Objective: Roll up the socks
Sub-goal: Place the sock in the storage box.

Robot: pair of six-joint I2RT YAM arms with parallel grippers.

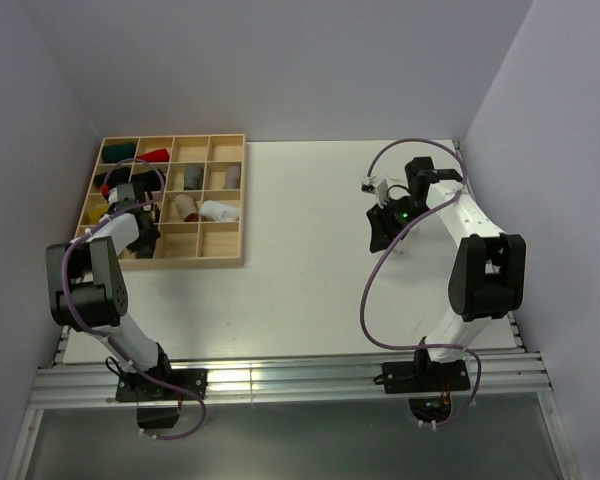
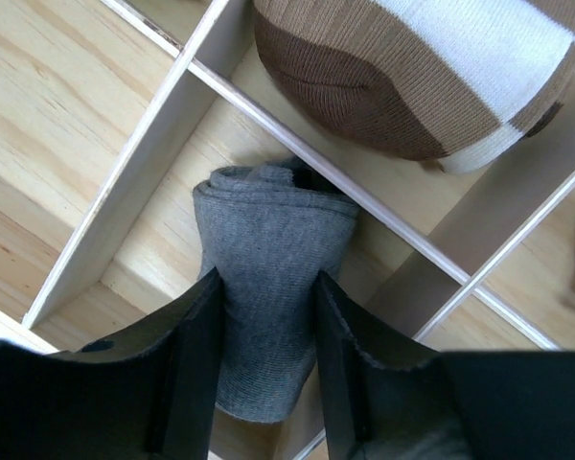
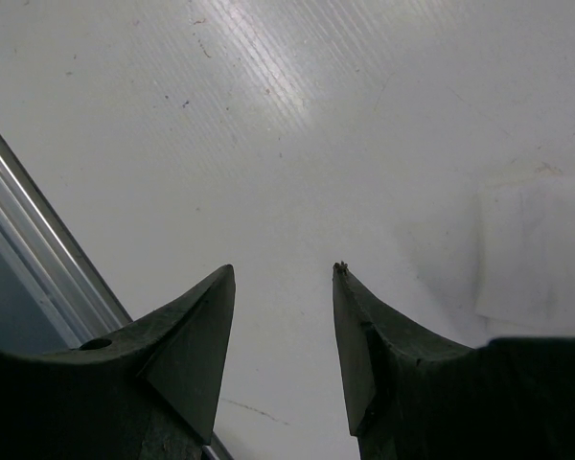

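Standing at the near edge, what I take in first is the white counter (image 1: 310,290), walled in pale on three sides, with a metal rail (image 1: 280,380) running along its near edge. Next in size is the wooden tray (image 1: 195,262), cut into square compartments, sitting in the far left corner of the counter. Several compartments hold small cloth bundles, among them a green bundle (image 1: 120,152) and a red bundle (image 1: 156,155) along the tray's far side.

The left arm (image 1: 90,280) bends up from its base and reaches over the near left part of the tray. The right arm (image 1: 485,275) stands over the right half of the counter, a purple cable (image 1: 370,290) looping beside it.

The right end effector (image 3: 283,273) hangs above bare counter, its jaws apart with nothing between them. The left end effector (image 2: 268,278) is down inside a tray compartment, its jaws set narrow and holding the grey sock (image 2: 268,220). That sock is rolled into a bundle lying on the compartment's wooden floor, a dark finger (image 2: 196,364) pressed against each side. In the neighbouring compartment, past a thin divider, lies a brown-and-white striped bundle (image 2: 412,67). The white sock lies rolled up in a compartment on the tray's right side.
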